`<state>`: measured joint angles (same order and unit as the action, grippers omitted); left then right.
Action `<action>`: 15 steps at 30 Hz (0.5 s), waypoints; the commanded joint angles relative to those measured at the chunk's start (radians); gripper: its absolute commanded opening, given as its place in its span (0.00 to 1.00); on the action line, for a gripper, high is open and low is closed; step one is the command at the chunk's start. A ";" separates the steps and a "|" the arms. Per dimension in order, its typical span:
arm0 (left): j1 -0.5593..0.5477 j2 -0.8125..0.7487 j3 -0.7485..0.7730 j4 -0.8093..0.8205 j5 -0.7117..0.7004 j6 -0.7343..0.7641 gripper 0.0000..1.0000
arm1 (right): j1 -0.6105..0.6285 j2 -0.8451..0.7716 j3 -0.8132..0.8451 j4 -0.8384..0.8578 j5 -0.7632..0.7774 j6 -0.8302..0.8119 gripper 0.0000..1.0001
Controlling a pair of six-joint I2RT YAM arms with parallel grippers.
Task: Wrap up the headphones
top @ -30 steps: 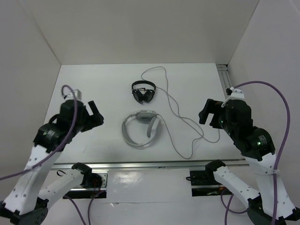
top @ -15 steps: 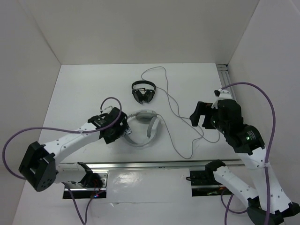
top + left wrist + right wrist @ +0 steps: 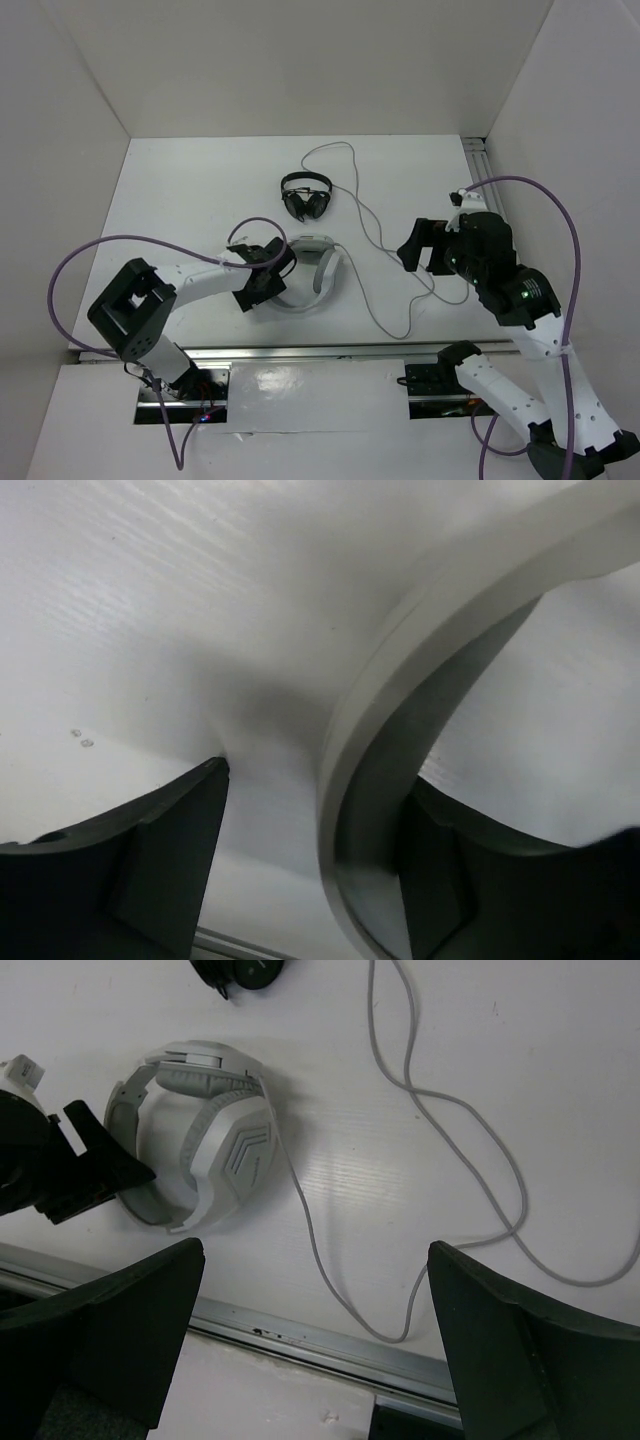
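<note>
Straddling the headband (image 3: 362,725) of the headphones (image 3: 322,272), the left gripper (image 3: 268,278) stands open (nothing clamped yet), one finger on each side. The headphones lie flat between both grippers, cups to its right. Beyond, the cable (image 3: 302,1205) loops toward the open right gripper (image 3: 412,248), hovering well apart.

My claw (image 3: 318,780) gapes over the white table (image 3: 150,600), the grey band of the headphones (image 3: 400,680) lying between my dark fingers (image 3: 150,870), close beside one.

lab test cell: white walls (image 3: 300,60), railed table (image 3: 180,200)
</note>
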<state>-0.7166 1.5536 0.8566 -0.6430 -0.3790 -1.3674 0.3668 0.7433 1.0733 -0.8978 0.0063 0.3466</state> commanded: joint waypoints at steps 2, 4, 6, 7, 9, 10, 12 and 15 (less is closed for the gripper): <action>0.005 0.069 0.012 0.029 -0.012 -0.038 0.64 | 0.003 -0.036 0.001 0.069 -0.028 -0.020 1.00; 0.005 0.069 -0.008 0.029 -0.003 -0.038 0.31 | 0.003 -0.036 0.001 0.069 -0.028 -0.020 1.00; 0.005 0.039 -0.031 0.029 -0.003 -0.038 0.04 | 0.003 -0.045 0.001 0.069 -0.028 -0.020 1.00; 0.005 0.022 -0.031 0.029 -0.003 -0.038 0.00 | 0.003 -0.045 -0.013 0.080 -0.028 -0.020 1.00; -0.006 -0.030 -0.013 -0.076 -0.062 -0.058 0.00 | 0.003 -0.045 -0.025 0.105 -0.055 -0.020 1.00; -0.020 -0.102 0.002 -0.124 -0.093 -0.058 0.00 | 0.003 -0.045 -0.044 0.131 -0.095 -0.020 1.00; -0.029 -0.180 0.053 -0.271 -0.147 -0.016 0.00 | 0.003 -0.068 -0.073 0.177 -0.193 -0.047 1.00; -0.029 -0.299 0.279 -0.512 -0.274 0.040 0.00 | 0.003 -0.082 -0.145 0.304 -0.481 -0.063 1.00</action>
<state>-0.7425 1.3849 0.9291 -0.9024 -0.4919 -1.3582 0.3668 0.6785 0.9710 -0.7563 -0.2016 0.3183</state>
